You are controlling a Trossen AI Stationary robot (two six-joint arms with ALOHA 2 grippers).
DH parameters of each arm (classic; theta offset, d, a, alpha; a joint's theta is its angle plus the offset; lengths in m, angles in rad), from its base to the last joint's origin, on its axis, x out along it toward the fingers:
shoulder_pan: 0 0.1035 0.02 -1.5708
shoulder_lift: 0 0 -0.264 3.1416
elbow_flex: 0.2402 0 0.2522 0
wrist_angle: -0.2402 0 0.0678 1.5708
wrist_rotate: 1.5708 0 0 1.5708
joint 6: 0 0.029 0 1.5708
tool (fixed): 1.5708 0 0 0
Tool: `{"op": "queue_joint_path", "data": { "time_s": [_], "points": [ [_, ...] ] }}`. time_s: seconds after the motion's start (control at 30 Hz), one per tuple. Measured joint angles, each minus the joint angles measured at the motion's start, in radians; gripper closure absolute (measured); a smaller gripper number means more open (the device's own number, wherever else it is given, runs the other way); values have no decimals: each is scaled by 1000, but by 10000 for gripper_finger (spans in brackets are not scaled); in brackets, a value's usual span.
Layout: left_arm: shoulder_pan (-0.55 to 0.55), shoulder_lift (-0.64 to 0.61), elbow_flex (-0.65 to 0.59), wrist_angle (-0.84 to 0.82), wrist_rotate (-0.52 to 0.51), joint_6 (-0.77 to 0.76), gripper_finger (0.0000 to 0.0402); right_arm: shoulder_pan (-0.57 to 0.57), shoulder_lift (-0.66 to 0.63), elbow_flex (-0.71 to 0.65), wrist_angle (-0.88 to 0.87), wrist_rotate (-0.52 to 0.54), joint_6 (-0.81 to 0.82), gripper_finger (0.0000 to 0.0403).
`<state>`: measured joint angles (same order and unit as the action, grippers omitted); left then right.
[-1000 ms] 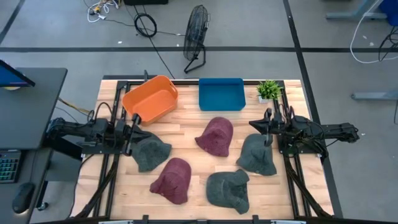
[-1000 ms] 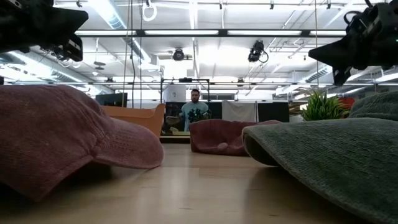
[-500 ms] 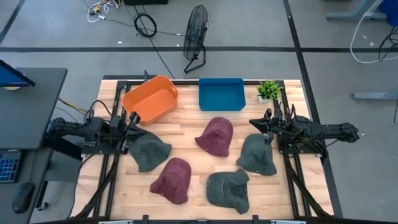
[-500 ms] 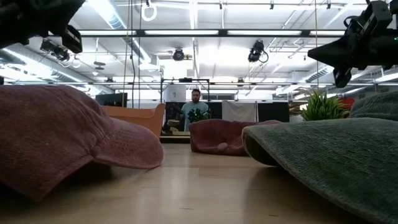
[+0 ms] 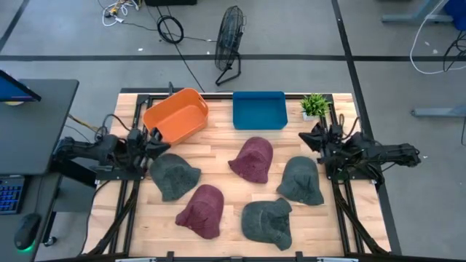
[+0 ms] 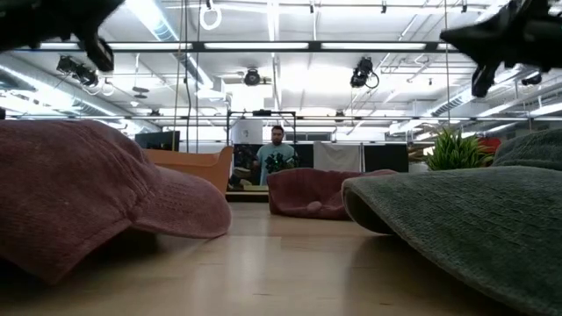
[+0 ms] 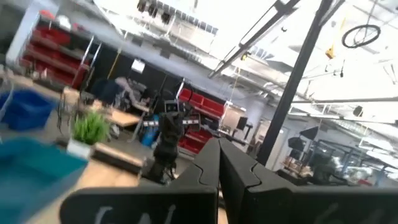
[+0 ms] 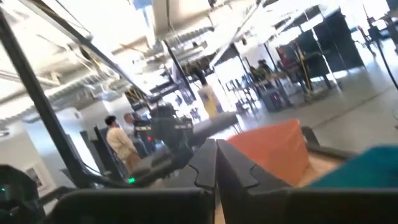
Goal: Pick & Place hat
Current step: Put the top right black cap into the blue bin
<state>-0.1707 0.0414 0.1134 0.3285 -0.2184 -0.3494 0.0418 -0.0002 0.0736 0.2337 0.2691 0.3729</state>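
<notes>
Five hats lie brim-down on the wooden table: a grey one at the left, a maroon one in the middle, a grey one at the right, a maroon one and a grey one near the front. My left gripper hangs shut and empty by the table's left side, above and beyond the left grey hat. My right gripper hangs shut and empty by the right side, beyond the right grey hat. Both wrist views look over the table into the room, fingertips together.
An orange bin and a blue bin stand at the table's far edge, with a small potted plant at the far right corner. A person stands in the room beyond the table. A floor fan stands behind it.
Both grippers have risen and drawn back from the hats: the left toward the table's left and far edge, the right toward the right and far edge, each tipping up. The hats have not moved.
</notes>
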Motion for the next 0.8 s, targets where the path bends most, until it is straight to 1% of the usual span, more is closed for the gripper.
{"op": "queue_joint_path", "data": {
  "time_s": [0.07,0.13,0.2,0.27,0.43,0.5,0.67,0.8],
  "points": [
    [0,41,88,-65,0,40,399,0,4,58,-55,1,-9,385],
    [0,97,193,-177,-2,51,399,0,22,127,-122,1,-20,380],
    [0,162,304,-292,-7,51,399,0,53,207,-178,1,-26,375],
    [0,229,409,-373,-8,64,399,0,94,292,-229,0,-52,369],
    [0,363,631,-481,-7,107,399,0,233,520,-372,-5,-119,351],
    [0,405,713,-536,-8,109,397,0,295,611,-431,-30,-138,340],
    [0,512,876,-671,-18,110,370,0,464,829,-629,-89,-154,317],
    [0,588,944,-717,-18,110,339,0,581,970,-832,-138,-149,303]
  ]
}}
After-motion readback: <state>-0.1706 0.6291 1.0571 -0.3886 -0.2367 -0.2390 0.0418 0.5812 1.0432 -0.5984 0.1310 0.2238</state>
